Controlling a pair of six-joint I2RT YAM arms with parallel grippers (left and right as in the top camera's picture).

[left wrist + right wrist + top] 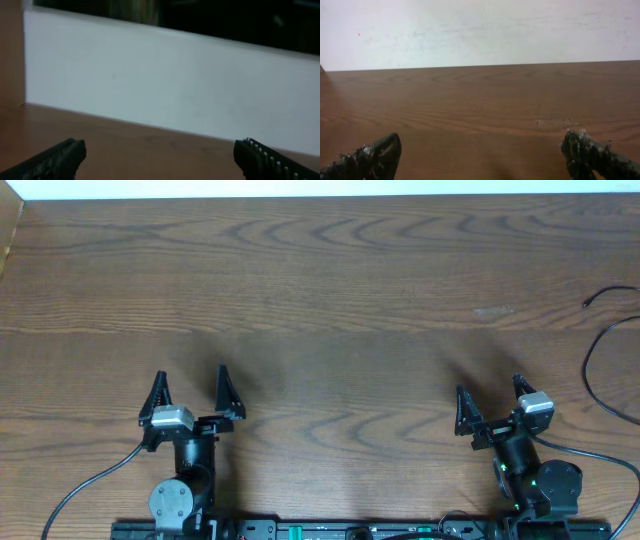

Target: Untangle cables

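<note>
Thin black cables lie at the far right edge of the table in the overhead view. One short piece [600,295] ends in a tiny plug. A longer strand [588,370] curves in from the edge and back out. Most of their length is out of view. My left gripper [191,372] is open and empty at the front left; its wrist view [160,147] shows bare wood and the white wall beyond the fingers. My right gripper [489,385] is open and empty at the front right, well left of the cables; its wrist view [481,137] shows no cable.
The wooden table [330,290] ends at a white wall at the back. A thicker black lead [90,485] runs from the left gripper, and another [590,455] from the right arm. A faint pale scuff [495,309] marks the wood.
</note>
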